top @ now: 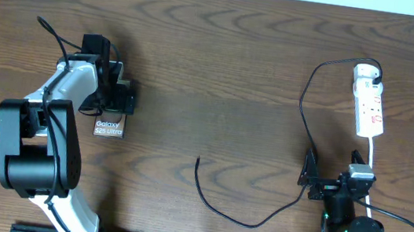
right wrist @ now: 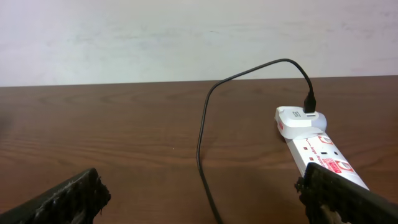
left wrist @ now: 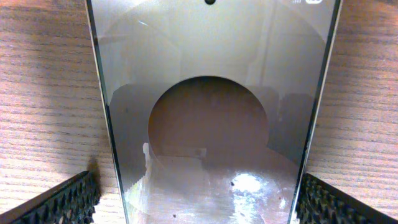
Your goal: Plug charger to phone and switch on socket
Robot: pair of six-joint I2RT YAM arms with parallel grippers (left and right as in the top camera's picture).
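The phone [left wrist: 211, 93], a glossy dark slab, lies flat on the table, with its white lettering [top: 108, 128] at the near end. My left gripper [top: 117, 105] hangs right over it and hides its far part from overhead. In the left wrist view the left gripper [left wrist: 198, 202] is open, a finger on each side of the phone with a gap at the left edge only. The charger [top: 303, 104] runs from the socket [top: 371, 104] in a long loop to its free tip [top: 198, 161]. My right gripper [top: 327, 169] is open near the socket's front end. The charger [right wrist: 202, 143] passes between its fingers [right wrist: 68, 202], and the socket [right wrist: 320, 152] lies to the right.
A white cord [top: 372, 156] leaves the socket toward the right arm's base. The round white plug head [right wrist: 300, 118] sits at the socket's far end. The table's back edge meets a pale wall [right wrist: 124, 37].
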